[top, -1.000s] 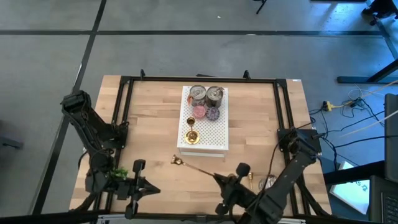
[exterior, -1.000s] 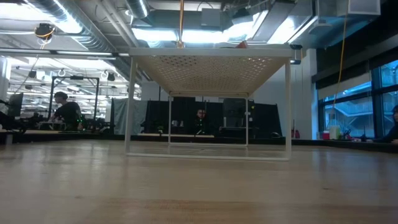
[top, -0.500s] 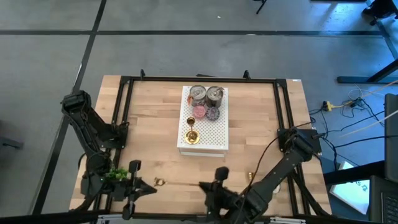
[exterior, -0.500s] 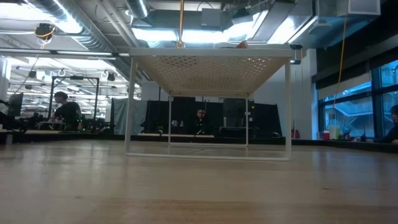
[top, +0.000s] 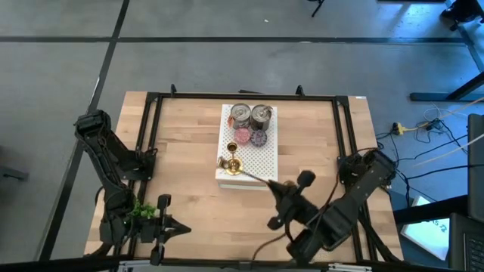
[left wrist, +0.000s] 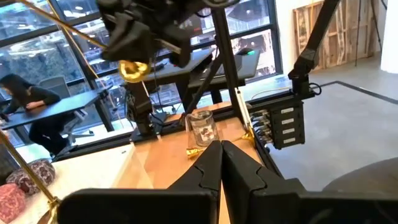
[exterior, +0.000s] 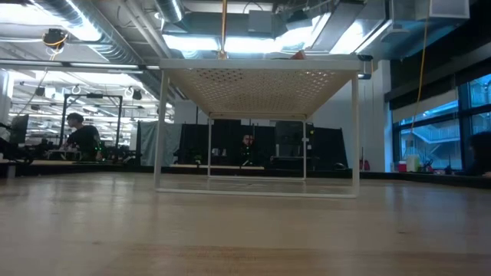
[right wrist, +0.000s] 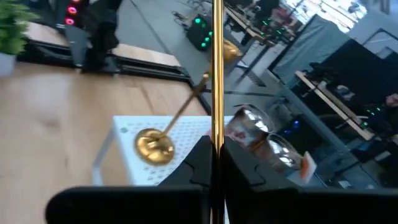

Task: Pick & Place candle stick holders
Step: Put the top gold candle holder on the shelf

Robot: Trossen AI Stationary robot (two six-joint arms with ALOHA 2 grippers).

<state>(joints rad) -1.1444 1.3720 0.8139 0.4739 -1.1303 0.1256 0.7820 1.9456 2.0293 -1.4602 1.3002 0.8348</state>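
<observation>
My right gripper [top: 278,187] is shut on a long thin gold candle stick holder [top: 248,174]. It hovers off the near edge of the white perforated shelf [top: 263,162]. The holder's free end [top: 223,161] reaches over the shelf's near left corner. A second gold holder [top: 234,168] stands by its round base on the shelf, also in the right wrist view [right wrist: 154,144]. My left gripper [top: 180,229] waits shut at the table's near left. My right gripper pinches the holder's thin stem [right wrist: 216,127] between its two fingers, near one end. The fingers come from the near right and lie roughly along the stem. The stem sticks out ahead of them, clear of table and shelf.
Two round silver tins [top: 251,115] and two small pink and purple discs [top: 250,137] sit on the shelf's far half. A clear glass [left wrist: 202,127] and a small gold piece [left wrist: 194,151] stand on the table near the right. A small green plant [top: 140,211] sits beside my left arm.
My right gripper first swung with the holder toward the table's near left. It then rose and went toward the far edge and the shelf. The holder came along, lifted clear, and its free end now hangs over the shelf's near left corner.
</observation>
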